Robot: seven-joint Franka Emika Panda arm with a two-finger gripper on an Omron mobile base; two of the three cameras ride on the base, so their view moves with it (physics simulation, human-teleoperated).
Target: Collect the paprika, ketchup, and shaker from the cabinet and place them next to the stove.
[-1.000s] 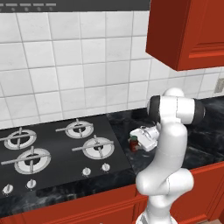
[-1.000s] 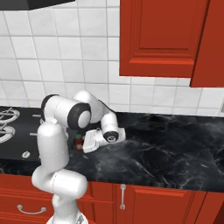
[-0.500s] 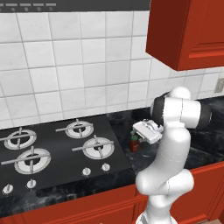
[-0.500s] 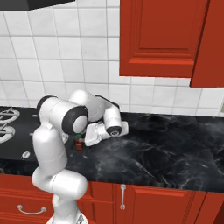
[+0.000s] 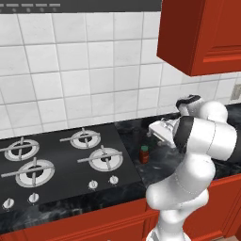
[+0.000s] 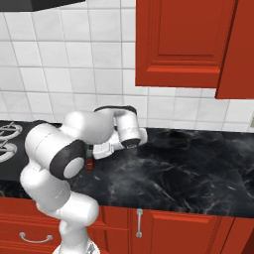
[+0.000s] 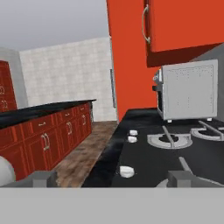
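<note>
- The paprika stands on the worktop just beside the stove, at its 3 o'clock.
- The gripper hovers near it, jaws spread and empty (one item apparently delivered).
- Next, judging by this: reach toward the cabinet for ketchup or shaker.

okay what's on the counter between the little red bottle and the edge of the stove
Nothing. In the left base view the paprika stands upright on bare black counter just right of the stove, with no other item between them.

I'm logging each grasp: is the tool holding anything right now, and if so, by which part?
Nothing is held. The tool is open with nothing between its tips, and the paprika stands by itself on the counter beside the stove.
</note>
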